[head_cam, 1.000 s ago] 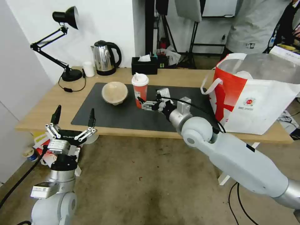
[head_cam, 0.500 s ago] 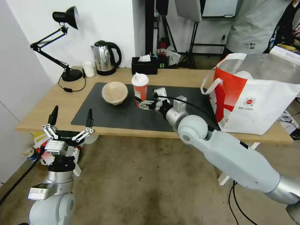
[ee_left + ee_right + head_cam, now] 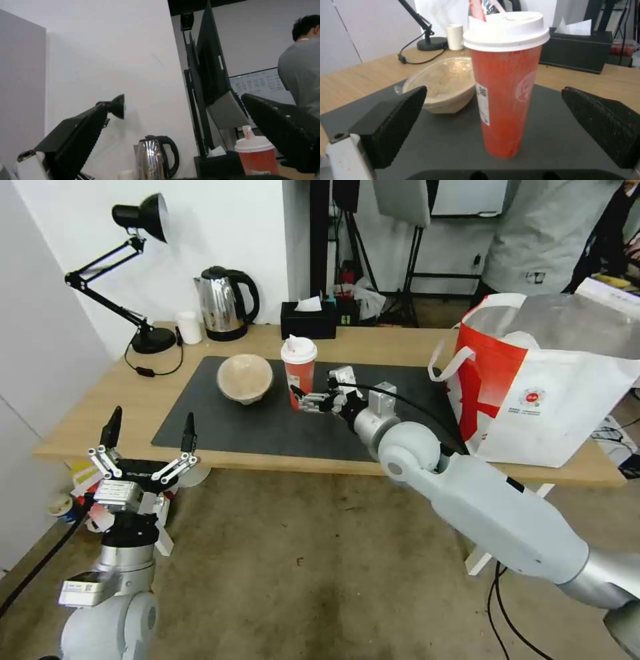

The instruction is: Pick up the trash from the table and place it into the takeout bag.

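Two pieces of trash stand on the grey mat (image 3: 267, 427) of the table (image 3: 87, 407): a tall red cup (image 3: 299, 370) with a white lid, upright near the mat's middle, and a beige bowl (image 3: 245, 378) just to its left, apart from it. The bag (image 3: 553, 387) stands open at the right end of the table, well apart from both.

The right gripper (image 3: 298, 399) reaches in from the cup's right, level with its upper half. In the right wrist view its fingers (image 3: 391, 122) are spread wide, one on each side of the cup (image 3: 506, 100), neither touching it.

The left gripper (image 3: 149, 437) is held above table height, in front of the near left edge of the table, fingers wide and empty, pointing up.

The cup looks like thin paper or plastic: probably light, smooth-sided and easy to crush or tip, being tall on a narrow base. How much liquid it holds cannot be told. A hold around the mid-body, below the lid, seems safest, with gentle pressure; squeezing near the rim could pop the lid, and a push low down could topple it toward the bowl.
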You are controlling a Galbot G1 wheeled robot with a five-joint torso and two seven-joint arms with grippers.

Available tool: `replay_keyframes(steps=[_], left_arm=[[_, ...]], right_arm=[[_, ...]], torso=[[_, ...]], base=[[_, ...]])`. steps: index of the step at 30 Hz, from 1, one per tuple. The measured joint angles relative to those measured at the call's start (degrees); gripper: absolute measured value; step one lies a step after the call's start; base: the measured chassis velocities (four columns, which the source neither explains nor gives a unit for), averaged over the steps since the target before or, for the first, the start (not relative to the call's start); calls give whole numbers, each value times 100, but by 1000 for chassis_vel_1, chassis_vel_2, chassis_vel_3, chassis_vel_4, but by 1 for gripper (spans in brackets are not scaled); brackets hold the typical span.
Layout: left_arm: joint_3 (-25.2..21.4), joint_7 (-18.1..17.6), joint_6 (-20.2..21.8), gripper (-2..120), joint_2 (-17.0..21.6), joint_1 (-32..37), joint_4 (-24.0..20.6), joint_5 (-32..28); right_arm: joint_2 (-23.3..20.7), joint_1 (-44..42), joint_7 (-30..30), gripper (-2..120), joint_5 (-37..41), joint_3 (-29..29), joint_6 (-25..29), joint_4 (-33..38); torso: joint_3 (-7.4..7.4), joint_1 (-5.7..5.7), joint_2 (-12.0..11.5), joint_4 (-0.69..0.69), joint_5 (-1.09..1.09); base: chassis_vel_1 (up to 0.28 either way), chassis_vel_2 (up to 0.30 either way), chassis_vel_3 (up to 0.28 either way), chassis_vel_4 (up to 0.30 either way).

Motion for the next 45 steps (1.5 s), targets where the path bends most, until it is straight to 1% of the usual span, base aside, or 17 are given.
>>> replay_keyframes(steps=[19, 20, 21, 22, 24, 25, 26, 28, 29, 31, 32, 33, 36, 37, 41, 42, 45], left_arm=[[-59, 4, -49, 100, 15, 1, 45, -23], [-62, 4, -52, 100, 16, 2, 47, -24], [-62, 4, -52, 100, 16, 2, 47, -24], [-64, 5, -53, 100, 18, 2, 47, -24], [-65, 5, -56, 100, 22, 0, 48, -25], [-65, 5, -56, 100, 23, -1, 49, -25], [-65, 5, -56, 100, 23, -1, 49, -25], [-61, 7, -58, 100, 24, -7, 49, -25], [-61, 7, -58, 100, 24, -7, 49, -25], [-53, 9, -58, 100, 24, -9, 49, -25], [-52, 9, -58, 100, 24, -9, 48, -25], [-52, 9, -58, 100, 24, -9, 48, -25], [-52, 11, -60, 100, 24, -7, 33, -25], [-52, 11, -60, 100, 24, -7, 33, -25], [-67, 12, -63, 100, 28, -5, 19, -25], [-67, 12, -63, 100, 28, -5, 19, -25], [-70, 12, -63, 100, 30, -8, 16, -25]], right_arm=[[187, 118, -30, 99, -11, -16, 11, -313], [192, 118, -30, 94, -11, -15, 16, -331], [192, 118, -30, 94, -11, -15, 16, -331], [192, 118, -30, 91, -11, -16, 22, -346], [179, 112, -54, 80, -11, -16, 80, -367], [171, 110, -61, 77, -11, -16, 93, -371], [171, 110, -61, 77, -11, -16, 93, -371], [151, 103, -77, 67, -11, -15, 110, -377], [151, 103, -77, 67, -11, -15, 110, -377], [138, 99, -86, 57, -11, -7, 112, -378], [134, 96, -91, 54, -10, 0, 113, -381], [134, 96, -91, 54, -10, 0, 113, -381], [126, 81, -102, 37, -8, 16, 115, -397], [126, 81, -102, 37, -8, 16, 115, -397], [124, 68, -109, 19, -3, 24, 118, -400], [124, 68, -109, 19, -3, 24, 118, -400], [123, 66, -114, 4, 1, 27, 119, -400]], torso=[[0, 0, 0, 0, 0], [0, 0, 0, 0, 0], [0, 0, 0, 0, 0], [0, 0, 0, 0, 0], [0, 0, 0, 0, 0], [0, 0, 0, 0, 0], [0, 0, 0, 0, 0], [0, 0, 0, 0, 0], [0, 0, 0, 0, 0], [0, 0, 0, 0, 1], [0, 0, 0, 0, 0], [0, 0, 0, 0, 0], [0, 0, 0, 0, 0], [0, 0, 0, 0, 0], [0, 0, 0, 0, 0], [0, 0, 0, 0, 0], [0, 0, 0, 0, 0]], base=[[0, 0, 0, 0], [0, 0, 0, 0], [0, 0, 0, 0], [0, 0, 0, 0], [0, 0, 0, 0], [0, 0, 0, 0], [0, 0, 0, 0], [0, 0, 0, 0], [0, 0, 0, 0], [0, 0, 0, 0], [0, 0, 0, 0], [0, 0, 0, 0], [0, 0, 0, 0], [0, 0, 0, 0], [0, 0, 0, 0], [0, 0, 0, 0], [0, 0, 0, 0]])
